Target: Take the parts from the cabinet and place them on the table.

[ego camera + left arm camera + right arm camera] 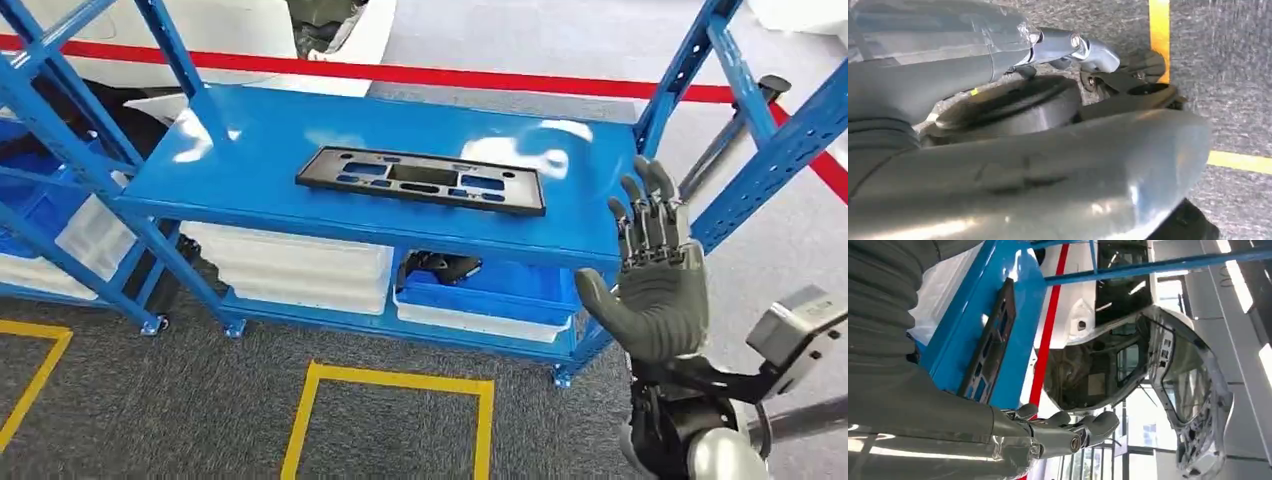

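Note:
A flat black plate part (420, 180) with several cut-outs lies on the top shelf of the blue cabinet rack (250, 150). My right hand (655, 280) is raised at the rack's right front corner, to the right of the part and apart from it. Its fingers point up, spread, and hold nothing. The right wrist view has the same part (990, 340) on the blue shelf beyond my right hand's extended fingers (1063, 430). My left hand (1063, 45) hangs low over the carpet, fingers stretched out and holding nothing.
The lower shelf carries white bins (290, 265) and a blue bin (500, 290) with a dark part (440, 267) in it. Blue uprights (690, 60) frame the rack's right end. Yellow floor lines (390, 380) mark the carpet in front. A car body (1128, 355) stands behind the rack.

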Controlling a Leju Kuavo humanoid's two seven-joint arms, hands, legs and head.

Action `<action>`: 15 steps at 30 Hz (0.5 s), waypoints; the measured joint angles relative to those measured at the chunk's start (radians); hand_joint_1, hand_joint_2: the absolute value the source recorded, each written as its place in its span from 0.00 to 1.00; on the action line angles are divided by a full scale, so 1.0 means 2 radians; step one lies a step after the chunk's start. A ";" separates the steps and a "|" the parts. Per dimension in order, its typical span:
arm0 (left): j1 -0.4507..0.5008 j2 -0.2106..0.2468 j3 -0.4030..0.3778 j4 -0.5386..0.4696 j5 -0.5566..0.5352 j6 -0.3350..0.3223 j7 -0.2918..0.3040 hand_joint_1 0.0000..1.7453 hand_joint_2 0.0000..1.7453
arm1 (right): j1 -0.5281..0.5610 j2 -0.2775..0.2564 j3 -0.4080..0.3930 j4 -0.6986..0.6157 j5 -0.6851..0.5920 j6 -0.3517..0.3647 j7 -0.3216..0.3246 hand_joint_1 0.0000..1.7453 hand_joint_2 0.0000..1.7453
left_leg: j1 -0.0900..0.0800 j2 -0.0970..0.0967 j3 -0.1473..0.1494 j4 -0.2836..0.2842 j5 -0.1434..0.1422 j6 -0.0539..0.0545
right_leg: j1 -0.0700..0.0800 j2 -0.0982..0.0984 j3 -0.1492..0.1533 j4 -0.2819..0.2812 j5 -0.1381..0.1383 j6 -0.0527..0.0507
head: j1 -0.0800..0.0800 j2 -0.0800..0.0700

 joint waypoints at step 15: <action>0.002 0.000 -0.001 0.000 -0.004 -0.002 0.000 0.00 0.00 | -0.001 0.000 0.004 0.000 0.001 -0.002 0.000 0.00 1.00 | -0.003 0.001 -0.035 0.010 0.029 -0.003 | -0.003 0.001 0.045 -0.014 -0.029 0.001 | -0.030 0.000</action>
